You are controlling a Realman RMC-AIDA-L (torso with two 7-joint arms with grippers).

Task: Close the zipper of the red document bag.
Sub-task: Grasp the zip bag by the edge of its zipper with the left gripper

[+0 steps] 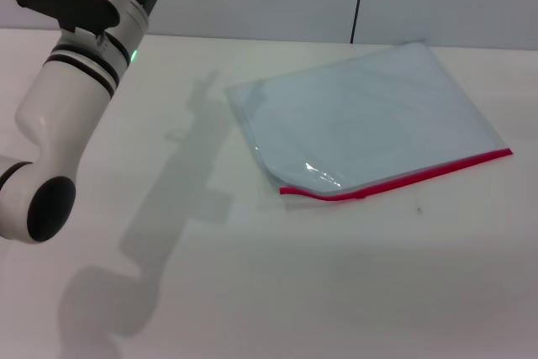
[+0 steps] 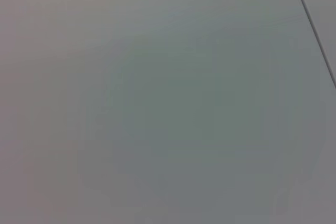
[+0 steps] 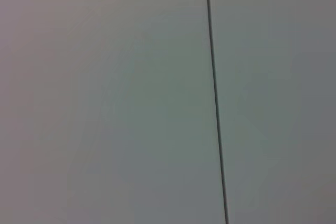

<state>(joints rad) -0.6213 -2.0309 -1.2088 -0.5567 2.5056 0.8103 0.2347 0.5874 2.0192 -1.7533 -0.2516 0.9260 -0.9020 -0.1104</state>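
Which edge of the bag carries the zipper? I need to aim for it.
The edge nearest the robot: the zipper is the red strip along it on the red document bag; other edges are plain.

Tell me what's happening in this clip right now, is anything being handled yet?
Nothing is being handled yet. The red document bag lies flat on the white table, with its zipper along the edge nearest the robot. A small slider sits toward the strip's left end, where the plastic looks slightly lifted. The left arm is raised at the left, clear of the bag; its end effector is partly out of sight. The right arm does not show. Both wrist views show only a plain wall.
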